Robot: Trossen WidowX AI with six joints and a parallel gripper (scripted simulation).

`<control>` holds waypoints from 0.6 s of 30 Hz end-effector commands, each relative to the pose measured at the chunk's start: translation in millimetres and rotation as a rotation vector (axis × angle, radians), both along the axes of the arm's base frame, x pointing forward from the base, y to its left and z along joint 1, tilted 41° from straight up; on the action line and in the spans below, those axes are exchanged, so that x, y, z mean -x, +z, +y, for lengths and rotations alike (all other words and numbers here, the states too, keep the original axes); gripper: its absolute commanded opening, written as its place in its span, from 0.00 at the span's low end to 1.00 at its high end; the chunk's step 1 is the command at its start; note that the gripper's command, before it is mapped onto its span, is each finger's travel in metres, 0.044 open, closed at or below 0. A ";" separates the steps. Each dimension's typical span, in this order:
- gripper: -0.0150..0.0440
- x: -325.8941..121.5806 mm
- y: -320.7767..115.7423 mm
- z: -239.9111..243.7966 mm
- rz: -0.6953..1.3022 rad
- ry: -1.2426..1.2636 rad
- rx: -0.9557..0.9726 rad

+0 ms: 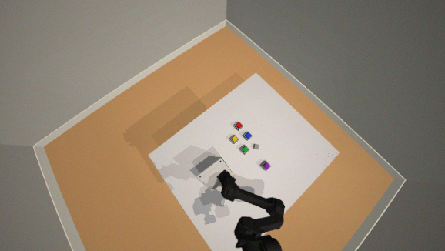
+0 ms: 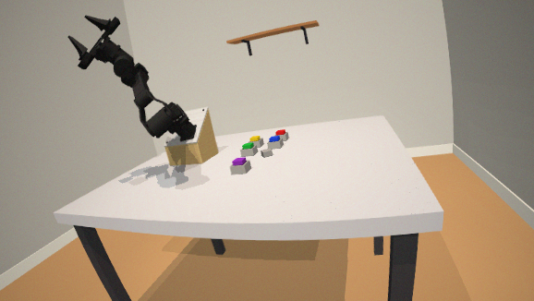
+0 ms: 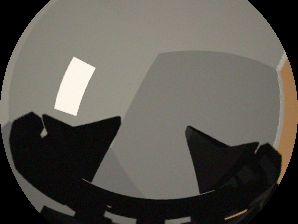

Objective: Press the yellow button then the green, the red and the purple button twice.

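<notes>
My gripper (image 2: 93,36) is raised high above the white table (image 2: 323,185), its pointed black fingers spread wide, holding nothing. The yellow button (image 2: 255,138), a small glossy cap on a grey square base, sits beside the green button (image 2: 248,146). The exterior and top views show the tan wedge-topped box (image 2: 194,143); the wrist view shows just grey walls.

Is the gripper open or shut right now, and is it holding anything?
Open and empty. In the exterior view the gripper is raised high, its two fingers spread well apart; the wrist view shows only wall between them.
</notes>
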State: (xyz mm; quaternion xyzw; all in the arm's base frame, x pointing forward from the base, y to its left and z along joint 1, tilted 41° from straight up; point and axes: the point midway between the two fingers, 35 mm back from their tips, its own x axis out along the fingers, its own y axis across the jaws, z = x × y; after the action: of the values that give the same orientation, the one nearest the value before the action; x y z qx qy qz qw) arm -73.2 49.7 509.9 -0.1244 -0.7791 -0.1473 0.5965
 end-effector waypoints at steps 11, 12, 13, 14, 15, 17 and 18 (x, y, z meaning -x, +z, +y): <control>0.93 26.5 -51.0 189.4 0.010 0.199 0.762; 0.93 23.9 -59.3 204.8 0.037 0.214 0.829; 0.93 20.6 -67.8 219.1 0.066 0.228 0.891; 0.93 16.8 -76.5 232.5 0.099 0.241 0.951; 0.93 12.5 -85.4 245.3 0.134 0.253 1.008; 0.93 2.6 -104.4 269.2 0.214 0.277 1.120; 0.93 -3.1 -114.5 280.5 0.260 0.289 1.174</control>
State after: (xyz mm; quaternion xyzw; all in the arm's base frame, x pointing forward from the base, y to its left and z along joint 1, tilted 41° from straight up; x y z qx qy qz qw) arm -91.1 282.7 431.2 -0.2984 -0.7400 0.3047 0.5201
